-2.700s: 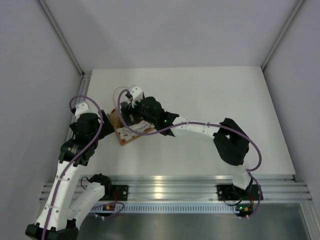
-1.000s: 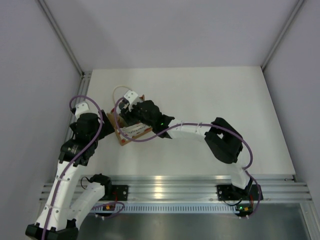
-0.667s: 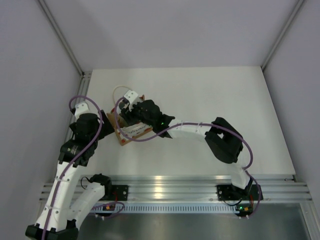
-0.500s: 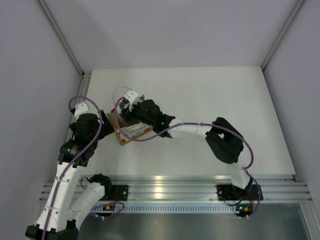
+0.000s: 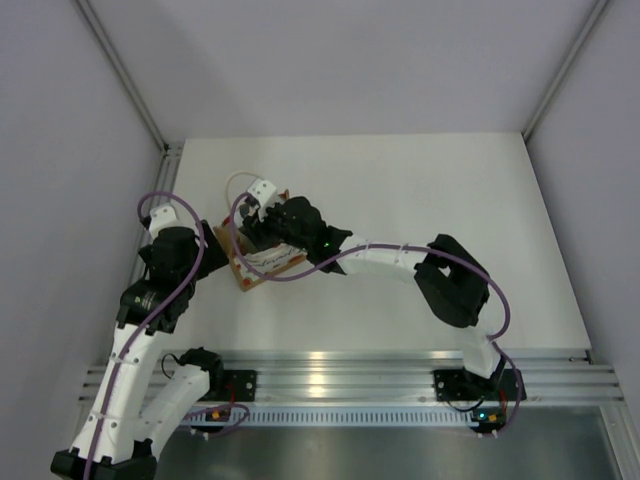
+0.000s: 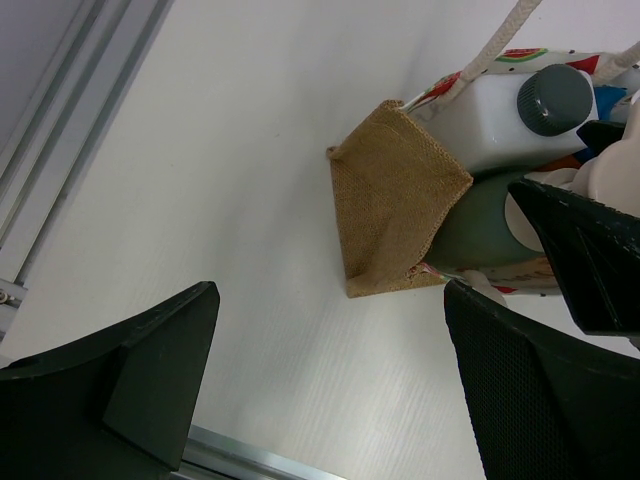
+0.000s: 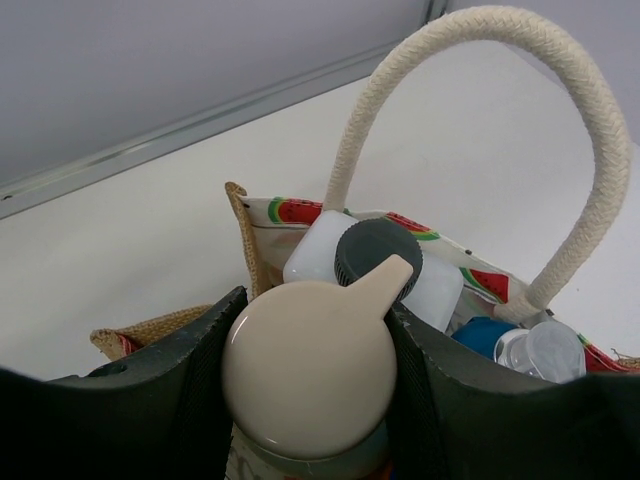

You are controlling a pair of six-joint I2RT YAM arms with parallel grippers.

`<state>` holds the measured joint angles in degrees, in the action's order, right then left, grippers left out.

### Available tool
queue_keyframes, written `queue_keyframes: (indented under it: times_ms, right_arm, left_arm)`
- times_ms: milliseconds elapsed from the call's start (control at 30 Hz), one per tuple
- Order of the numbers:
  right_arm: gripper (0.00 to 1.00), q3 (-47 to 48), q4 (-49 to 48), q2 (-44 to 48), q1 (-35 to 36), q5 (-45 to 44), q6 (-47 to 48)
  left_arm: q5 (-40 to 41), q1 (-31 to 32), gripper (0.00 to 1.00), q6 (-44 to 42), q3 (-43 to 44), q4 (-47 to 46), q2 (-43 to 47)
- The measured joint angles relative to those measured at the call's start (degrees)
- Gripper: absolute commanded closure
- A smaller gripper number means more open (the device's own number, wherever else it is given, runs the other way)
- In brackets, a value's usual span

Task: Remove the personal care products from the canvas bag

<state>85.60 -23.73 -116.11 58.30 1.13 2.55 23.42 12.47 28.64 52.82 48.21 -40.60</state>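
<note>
Zero extracted | right claw (image 7: 310, 360) grasping grey-green beige-nozzled bottle (image 7: 300, 385) inside tan canvas bag (image 6: 395, 215) | next: lift straight up | left claw (image 6: 330, 340) released

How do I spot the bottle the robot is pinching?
On the white table sits a tan canvas bag with rope handles. Inside, the right gripper pinches the grey-green bottle, the only one with a round beige nozzle top.
</note>
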Motion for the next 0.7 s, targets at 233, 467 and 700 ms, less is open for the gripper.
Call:
queue_keyframes:
  times_ms: [233,467,700]
  right_arm:
    - [1.00,1.97,2.23,0.24,-0.24,0.68,0.02]
    - [1.00,3.15,4.28,2.21,-0.31,0.68,0.02]
    - [1.00,6.78,8.13,4.48,-0.31,0.46,0.02]
  left_arm:
    - [0.00,0.00,0.02,0.00,0.00,0.00,0.02]
    - [0.02,0.00,0.02,0.00,0.00,0.00,0.55]
    - [0.02,0.00,0.02,0.00,0.00,0.00,0.90]
